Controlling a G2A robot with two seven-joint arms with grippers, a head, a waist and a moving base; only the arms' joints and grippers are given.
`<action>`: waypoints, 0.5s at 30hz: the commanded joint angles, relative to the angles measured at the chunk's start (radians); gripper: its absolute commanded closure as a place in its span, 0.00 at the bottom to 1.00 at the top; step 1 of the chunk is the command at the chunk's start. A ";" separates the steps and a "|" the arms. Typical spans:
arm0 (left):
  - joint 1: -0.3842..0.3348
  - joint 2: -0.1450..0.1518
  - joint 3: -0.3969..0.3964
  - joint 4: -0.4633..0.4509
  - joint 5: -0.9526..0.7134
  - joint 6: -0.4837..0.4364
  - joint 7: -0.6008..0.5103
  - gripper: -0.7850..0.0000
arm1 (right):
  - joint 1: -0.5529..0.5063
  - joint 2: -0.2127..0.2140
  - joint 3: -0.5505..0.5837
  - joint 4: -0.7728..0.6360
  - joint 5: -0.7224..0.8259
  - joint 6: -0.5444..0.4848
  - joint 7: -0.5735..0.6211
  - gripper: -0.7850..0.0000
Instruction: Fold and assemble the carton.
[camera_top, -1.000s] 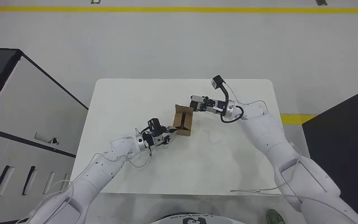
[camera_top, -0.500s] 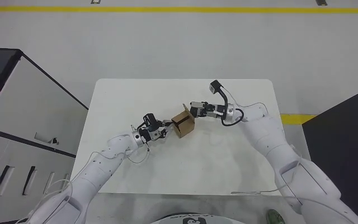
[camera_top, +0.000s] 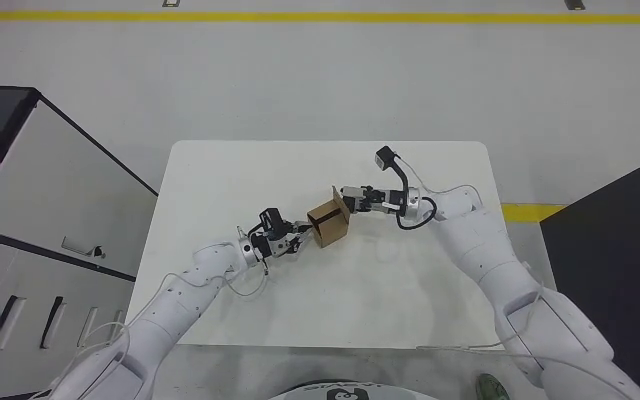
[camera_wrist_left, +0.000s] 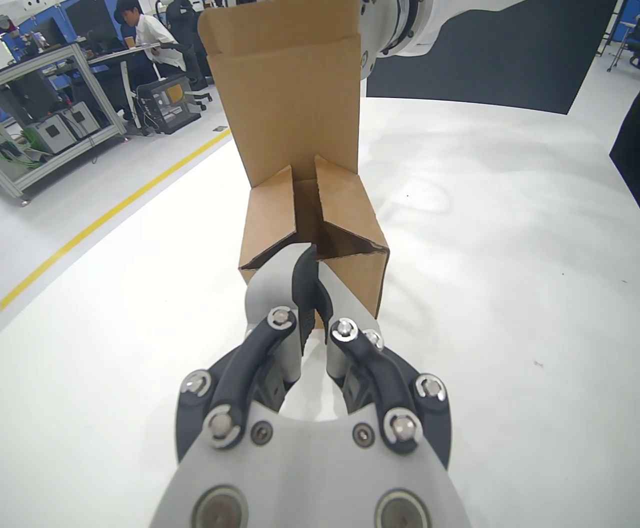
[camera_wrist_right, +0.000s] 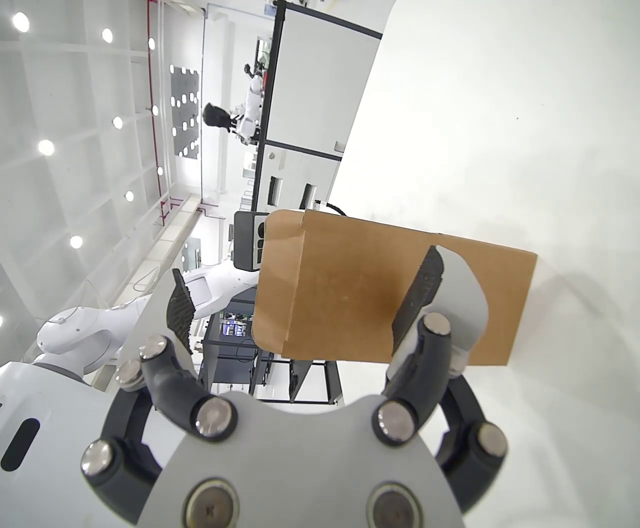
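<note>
**Handling.** The carton (camera_top: 328, 222) is judged light and thin-walled: stiff across each panel, free to hinge at its creases. It is likely to slide on the smooth table (camera_top: 420, 290) if it is pushed without support, and to dent under a hard pinch. Brace it on a flat side wall. Press each flap near its free edge, not at the crease.

**Appearance.** The carton is small and of plain brown cardboard. It stands with its open end up. 2 side flaps lean partly inward over the opening. The lid panel stands upright on the side towards the right arm, with a tuck tab along its top edge.

**Location.** The carton stands near the middle of the table, between the 2 arms.

**Claws.** The left gripper (camera_wrist_left: 307, 260) is closed with nothing between its pads; its tip sits just at the gap between the 2 side flaps. The right gripper (camera_wrist_right: 305, 270) is spread wide and holds nothing. One of its fingers (camera_wrist_right: 430, 300) lies against the outer face of the carton; actual contact cannot be confirmed.
</note>
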 joint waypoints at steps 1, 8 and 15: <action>0.000 0.000 0.000 0.000 0.000 0.000 0.000 1.00 | 0.000 0.000 0.000 0.000 0.000 0.000 0.000 0.00; 0.016 0.001 -0.018 -0.032 -0.024 0.036 -0.035 1.00 | -0.027 0.009 0.003 -0.052 -0.055 0.037 -0.037 0.00; 0.028 0.007 -0.038 -0.055 -0.015 0.059 -0.057 1.00 | -0.050 0.025 0.021 -0.109 -0.106 0.070 -0.050 0.00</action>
